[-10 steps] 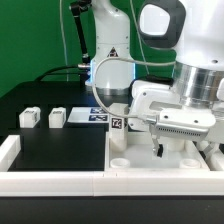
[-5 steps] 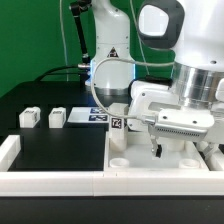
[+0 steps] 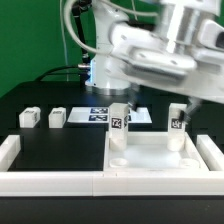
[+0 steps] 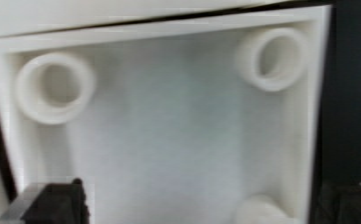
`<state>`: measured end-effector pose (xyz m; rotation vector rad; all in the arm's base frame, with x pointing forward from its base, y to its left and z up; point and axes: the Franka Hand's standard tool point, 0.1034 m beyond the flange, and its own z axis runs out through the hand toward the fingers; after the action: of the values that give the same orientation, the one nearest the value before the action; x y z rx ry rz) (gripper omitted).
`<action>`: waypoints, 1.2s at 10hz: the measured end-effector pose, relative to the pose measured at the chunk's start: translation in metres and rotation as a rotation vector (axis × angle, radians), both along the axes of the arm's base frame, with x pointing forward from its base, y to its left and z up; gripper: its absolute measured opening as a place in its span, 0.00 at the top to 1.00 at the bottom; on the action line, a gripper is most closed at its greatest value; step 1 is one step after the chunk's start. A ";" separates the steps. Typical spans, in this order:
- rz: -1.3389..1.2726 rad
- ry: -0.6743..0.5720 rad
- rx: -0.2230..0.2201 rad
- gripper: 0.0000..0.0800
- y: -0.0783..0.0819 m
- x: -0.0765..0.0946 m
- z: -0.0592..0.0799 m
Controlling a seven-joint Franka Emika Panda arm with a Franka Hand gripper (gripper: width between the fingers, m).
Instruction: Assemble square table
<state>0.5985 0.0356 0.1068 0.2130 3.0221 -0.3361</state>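
Note:
The square table slab (image 3: 160, 155) lies white and thick in the front corner on the exterior view's right. Two tagged white legs stand upright on its far corners, one (image 3: 118, 126) and the other (image 3: 176, 123). Two loose leg blocks (image 3: 29, 117) (image 3: 57, 118) sit on the black table at the left. In the wrist view the slab (image 4: 168, 130) fills the picture, with two round rings (image 4: 56, 87) (image 4: 275, 58) at its corners. My gripper (image 4: 209, 205) is open above it, empty, with its dark fingertips (image 4: 52, 202) wide apart. In the exterior view the arm is a blur at the top.
The marker board (image 3: 100, 117) lies flat behind the slab. A long low white border wall (image 3: 50, 180) runs along the front edge and turns up at the left. The robot base (image 3: 105, 70) stands at the back.
The arm has risen fast from low over the slab's right side. The right leg, hidden by the gripper before, now stands free on the slab.

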 end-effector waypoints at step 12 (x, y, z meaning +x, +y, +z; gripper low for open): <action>-0.848 -0.120 0.012 0.19 -0.115 -0.045 0.010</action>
<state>0.5536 -0.0794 0.1170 1.4502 2.6426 -0.3329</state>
